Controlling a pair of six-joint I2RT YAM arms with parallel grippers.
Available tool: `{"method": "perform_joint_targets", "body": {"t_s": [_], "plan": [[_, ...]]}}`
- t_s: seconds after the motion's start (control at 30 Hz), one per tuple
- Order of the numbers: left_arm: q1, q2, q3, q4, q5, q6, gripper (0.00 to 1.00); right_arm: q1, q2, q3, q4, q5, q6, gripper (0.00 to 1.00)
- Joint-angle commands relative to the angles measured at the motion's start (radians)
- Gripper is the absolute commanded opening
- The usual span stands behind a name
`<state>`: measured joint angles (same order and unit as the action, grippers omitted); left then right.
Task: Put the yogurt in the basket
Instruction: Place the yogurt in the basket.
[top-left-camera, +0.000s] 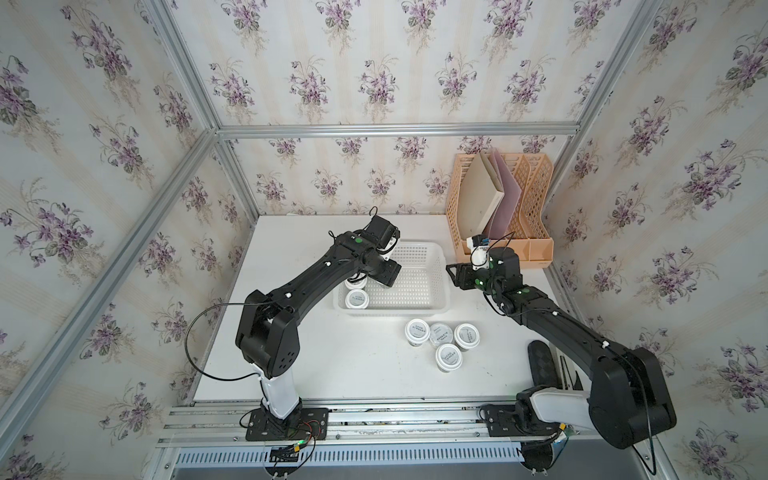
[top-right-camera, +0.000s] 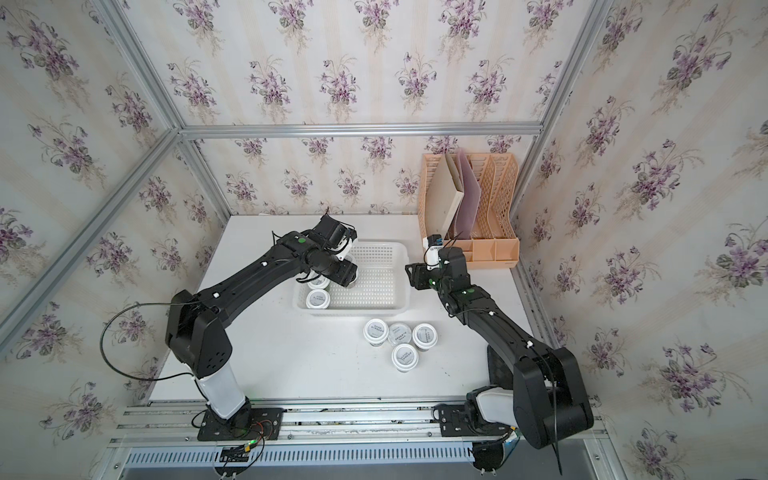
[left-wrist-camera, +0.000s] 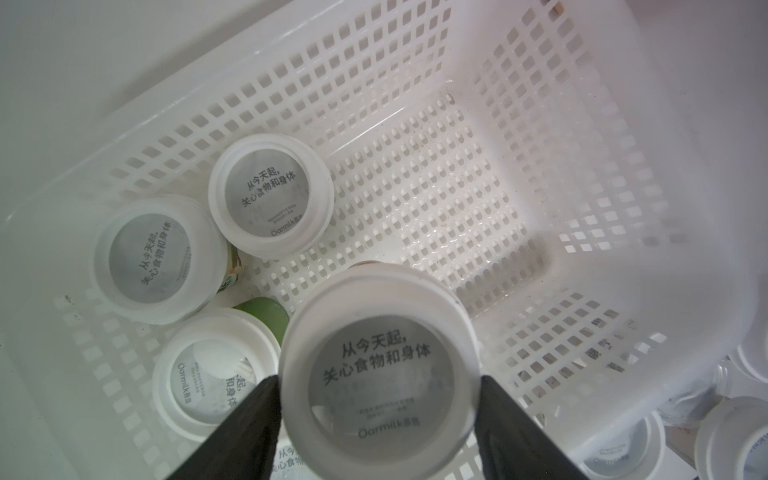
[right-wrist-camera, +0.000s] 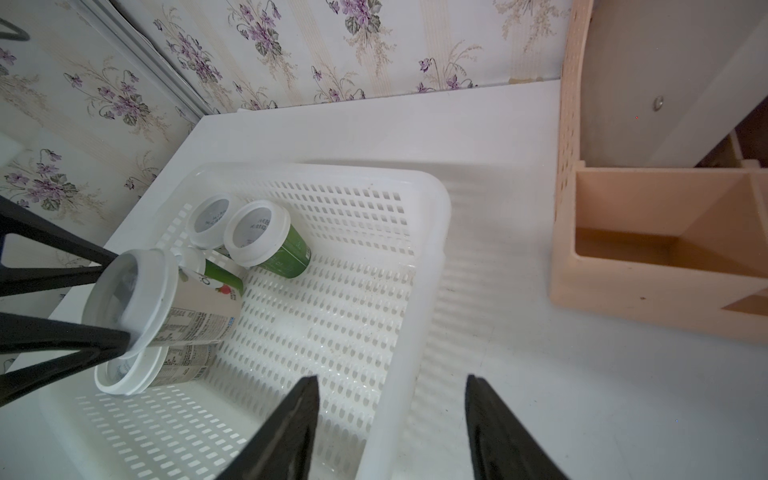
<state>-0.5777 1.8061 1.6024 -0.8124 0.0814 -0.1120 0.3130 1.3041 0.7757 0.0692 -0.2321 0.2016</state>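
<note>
Violet-sprigged wallpaper walled in the white bench (top-left-camera: 332, 374), where the white perforated basket (top-left-camera: 399, 309) sat mid-bench, with a peach file rack (top-left-camera: 536, 249) behind its right end. The left pincer (left-wrist-camera: 378, 380) was partly closed on one yogurt cup (left-wrist-camera: 374, 328), its fingers clamped on opposite sides of the lid rim. It held the cup over the basket's left end, not yet set down as far as the wrist views showed. Four other cups (left-wrist-camera: 270, 195) seemed to sit in that same end, packed close. Four loose cups (top-left-camera: 449, 357) waited in a tight cluster on the bench in front of the basket. The right pincer (right-wrist-camera: 392, 377) hung open and empty just beside the basket's right rim. These cups looked light and stiff, with smooth, probably slippery sides. The wider lid made a lip, so the surest hold was likely across the body just beneath it, or across the lid itself, squeezed gently so the thin wall would not buckle.
</note>
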Motion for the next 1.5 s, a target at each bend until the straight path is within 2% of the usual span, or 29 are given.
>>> {"method": "perform_joint_targets", "body": {"t_s": [0.0,0.7,1.07,1.47], "plan": [[0.012,0.017,-0.012,0.047,0.008,0.005,0.74,0.000,0.007,0.005,0.023,-0.008,0.001,0.61],[0.060,0.122,-0.083,0.150,-0.006,-0.025,0.74,0.000,0.026,0.001,0.034,-0.022,0.005,0.61],[0.072,0.162,-0.050,0.132,0.003,-0.018,0.74,0.000,0.029,0.002,0.034,-0.022,0.004,0.61],[0.070,0.124,-0.034,0.061,0.043,-0.041,0.74,0.000,0.029,0.002,0.034,-0.027,0.005,0.60]]}}
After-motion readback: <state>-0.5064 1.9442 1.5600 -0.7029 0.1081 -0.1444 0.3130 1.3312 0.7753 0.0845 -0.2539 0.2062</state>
